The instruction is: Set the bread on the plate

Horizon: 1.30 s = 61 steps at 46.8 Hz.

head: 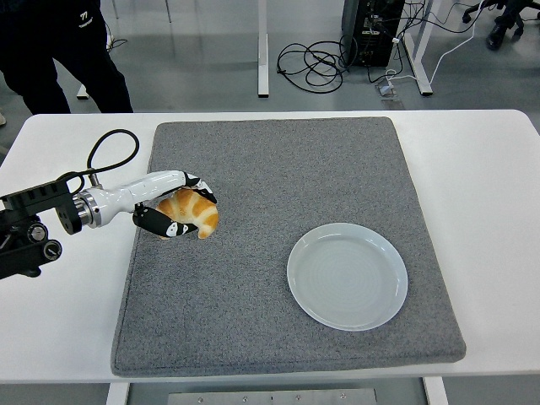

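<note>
Bread (191, 212) clasped within curled fingers of left hand (173, 211), over grey mat's (278, 186) left side, well apart from plate (347, 274) at lower right.
</note>
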Each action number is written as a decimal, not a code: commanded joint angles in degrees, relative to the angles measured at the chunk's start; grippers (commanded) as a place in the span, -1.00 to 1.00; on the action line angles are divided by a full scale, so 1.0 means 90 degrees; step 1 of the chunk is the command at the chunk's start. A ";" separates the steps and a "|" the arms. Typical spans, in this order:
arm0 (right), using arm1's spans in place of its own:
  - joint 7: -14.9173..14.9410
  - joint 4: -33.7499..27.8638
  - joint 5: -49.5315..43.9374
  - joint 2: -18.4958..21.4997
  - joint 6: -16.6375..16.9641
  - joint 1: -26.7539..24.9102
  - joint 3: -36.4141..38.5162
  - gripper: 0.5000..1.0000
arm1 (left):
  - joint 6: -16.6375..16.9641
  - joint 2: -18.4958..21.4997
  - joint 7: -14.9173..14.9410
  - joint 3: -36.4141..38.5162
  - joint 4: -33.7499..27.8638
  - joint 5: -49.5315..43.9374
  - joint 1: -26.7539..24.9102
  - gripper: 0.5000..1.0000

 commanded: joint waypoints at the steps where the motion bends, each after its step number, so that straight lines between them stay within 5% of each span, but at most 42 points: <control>1: -0.0001 0.0009 0.0000 0.0000 0.0000 -0.0001 0.0000 1.00 | -0.0238 0.0129 0.0001 -0.0084 0.0001 -0.0218 -0.0177 -1.00; 11: -0.0001 0.0009 0.0000 0.0000 0.0000 -0.0001 0.0000 1.00 | -0.0599 0.0452 0.0001 -0.0162 0.0011 -0.0863 -0.0685 -1.00; 42: -0.0001 0.0009 0.0010 0.0000 0.0000 -0.0020 -0.0010 1.00 | -0.0619 0.0306 0.0274 -0.0758 0.0031 -0.1772 -0.0939 -1.00; 61: -0.0001 0.0009 0.0010 0.0000 0.0010 -0.0049 -0.0020 1.00 | -0.0639 -0.0436 0.0860 -0.0660 0.0021 -0.1684 -0.1496 -1.00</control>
